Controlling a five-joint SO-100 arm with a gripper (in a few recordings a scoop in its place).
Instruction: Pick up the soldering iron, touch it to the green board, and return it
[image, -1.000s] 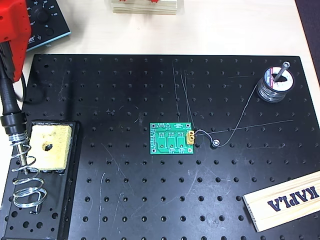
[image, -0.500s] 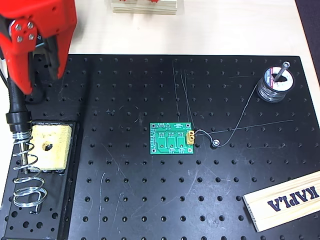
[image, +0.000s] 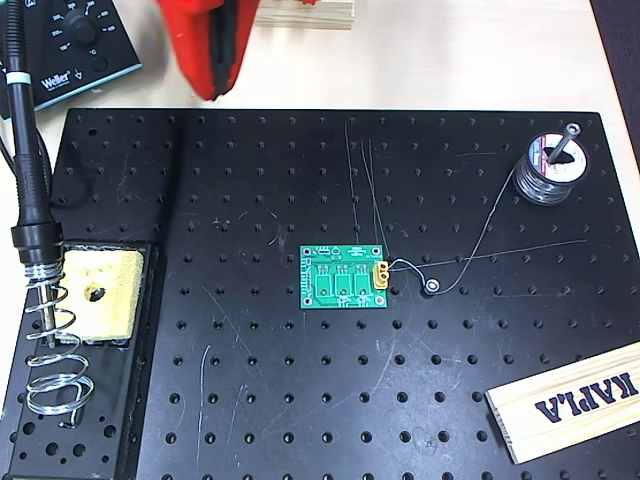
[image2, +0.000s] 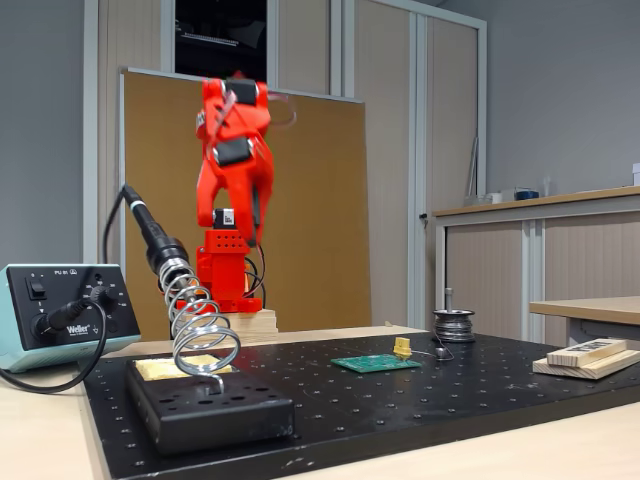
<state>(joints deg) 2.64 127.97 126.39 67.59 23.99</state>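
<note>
perforated black metal plate (image: 330, 400) took up most of the pale wooden table (image: 450, 60), a base that kept every small part on one flat, fixed surface. behind it the red robot arm (image2: 232, 180) stood folded high over its stand, and its red two-finger gripper (image: 215, 70) hung at the plate's far edge in the overhead view, well apart from everything it was meant to handle. the gripper held nothing; whether its jaws were parted or closed i could not tell from where i stood. at the left the silver coiled spring holder (image: 50, 350) rose from a black tray beside a square yellow sponge (image: 98, 290), and the long black pen-shaped soldering iron (image: 28, 190) sat parked in that coil, tip down, handle leaning up and out, cable trailing to the blue-grey weller control station (image2: 65, 310). that rest kept the tip off the plate, i judged. near the middle lay the small green rectangular circuit board (image: 343, 278), flat, its gold-yellow connector facing a thin wire that ran to the solder spool (image: 552, 165) at the right. a pale wooden kapla block (image: 565, 400) lay in the near right corner.
</note>
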